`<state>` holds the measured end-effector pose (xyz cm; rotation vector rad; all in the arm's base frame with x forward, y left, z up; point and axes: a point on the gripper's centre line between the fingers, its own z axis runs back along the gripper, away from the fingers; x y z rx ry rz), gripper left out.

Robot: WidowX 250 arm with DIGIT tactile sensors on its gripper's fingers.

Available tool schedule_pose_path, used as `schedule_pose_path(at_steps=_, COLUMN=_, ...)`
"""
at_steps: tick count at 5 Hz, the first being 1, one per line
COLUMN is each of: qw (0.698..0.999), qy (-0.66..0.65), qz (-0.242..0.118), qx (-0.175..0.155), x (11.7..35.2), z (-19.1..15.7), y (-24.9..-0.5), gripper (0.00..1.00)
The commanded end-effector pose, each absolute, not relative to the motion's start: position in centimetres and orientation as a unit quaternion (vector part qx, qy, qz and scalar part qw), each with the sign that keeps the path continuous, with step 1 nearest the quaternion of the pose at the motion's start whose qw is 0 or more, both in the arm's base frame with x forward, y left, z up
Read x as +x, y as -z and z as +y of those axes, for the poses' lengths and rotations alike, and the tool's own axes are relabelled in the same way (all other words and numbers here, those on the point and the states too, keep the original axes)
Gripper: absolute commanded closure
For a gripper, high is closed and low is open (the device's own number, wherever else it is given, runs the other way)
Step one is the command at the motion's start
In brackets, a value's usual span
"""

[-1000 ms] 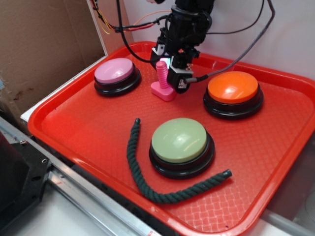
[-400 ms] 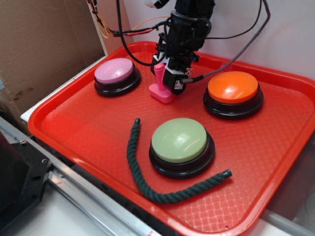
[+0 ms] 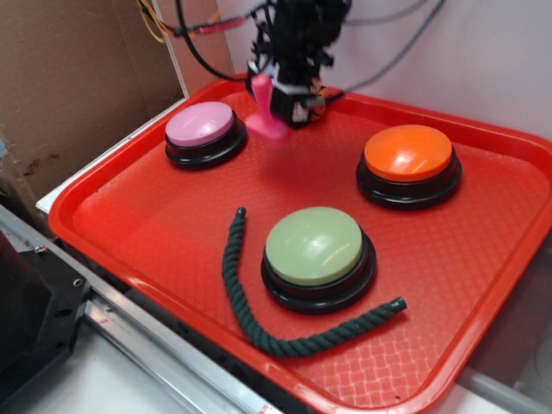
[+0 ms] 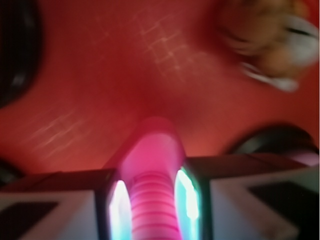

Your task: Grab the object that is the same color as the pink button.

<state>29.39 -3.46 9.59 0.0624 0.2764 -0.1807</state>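
Note:
The hot-pink toy bolt point(image 3: 264, 121) hangs above the red tray point(image 3: 103, 216) near its back rim, held by its threaded shaft. My gripper point(image 3: 274, 95) is shut on the shaft; the image is motion-blurred. In the wrist view the bolt point(image 4: 152, 195) sits squeezed between both glowing pads, base pointing away. The pale pink button point(image 3: 203, 129) on its black base stands on the tray just left of the bolt, apart from it.
An orange-topped button point(image 3: 408, 159) stands at the tray's right, a light green-topped button point(image 3: 315, 250) in the middle front. A dark green rope point(image 3: 250, 310) curves around the green button. A cardboard wall point(image 3: 78, 78) rises at the left.
My gripper has lifted the bolt almost straight up off the tray. The buttons and the rope have not moved.

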Motion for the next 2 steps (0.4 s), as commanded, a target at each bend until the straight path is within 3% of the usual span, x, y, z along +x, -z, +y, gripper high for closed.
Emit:
schedule_pose_path(at_steps=1, qw=0.998, qy=0.019, qz=0.055, qx=0.032, x=22.7, z=-5.8, y=-21.1, gripper=1.00)
schedule_pose_path(at_steps=2, qw=0.998, qy=0.018, qz=0.045, qx=0.032, x=20.6, z=-6.5, y=-26.0, gripper=1.00)
